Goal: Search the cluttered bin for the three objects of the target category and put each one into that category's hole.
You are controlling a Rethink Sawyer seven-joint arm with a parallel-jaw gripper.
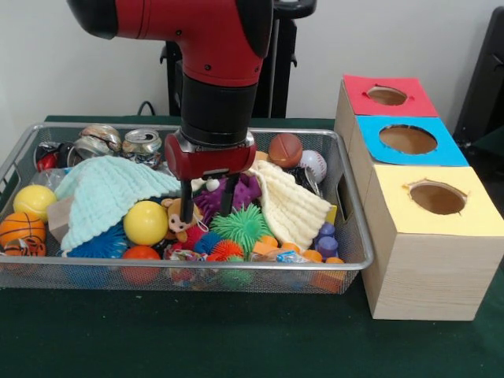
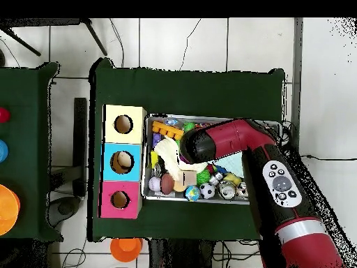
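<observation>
The bin [image 1: 346, 264] is a silver wire-mesh basket full of toys; it also shows in the overhead view [image 2: 209, 117]. My gripper [image 1: 207, 206] is open and reaches down into the middle of the bin. Its two black fingers [image 1: 187, 206] stand either side of a purple spiky toy [image 1: 246, 191] and hold nothing. A green spiky ball [image 1: 240, 226], a yellow ball [image 1: 146, 223] and a brown monkey toy [image 1: 175, 214] lie just below it. Three boxes with holes stand beside the bin: red [image 1: 387, 95], blue [image 1: 408, 139], yellow [image 1: 437, 197]. In the overhead view the arm [image 2: 209, 143] hides the gripper.
A mint cloth [image 1: 106, 193] and a cream cloth [image 1: 290, 205] lie over toys. Crushed cans [image 1: 142, 143], a brown ball [image 1: 285, 150], a baseball [image 1: 313, 164] and a small basketball [image 1: 20, 230] lie round the rim. Green cloth [image 1: 236, 331] covers the table.
</observation>
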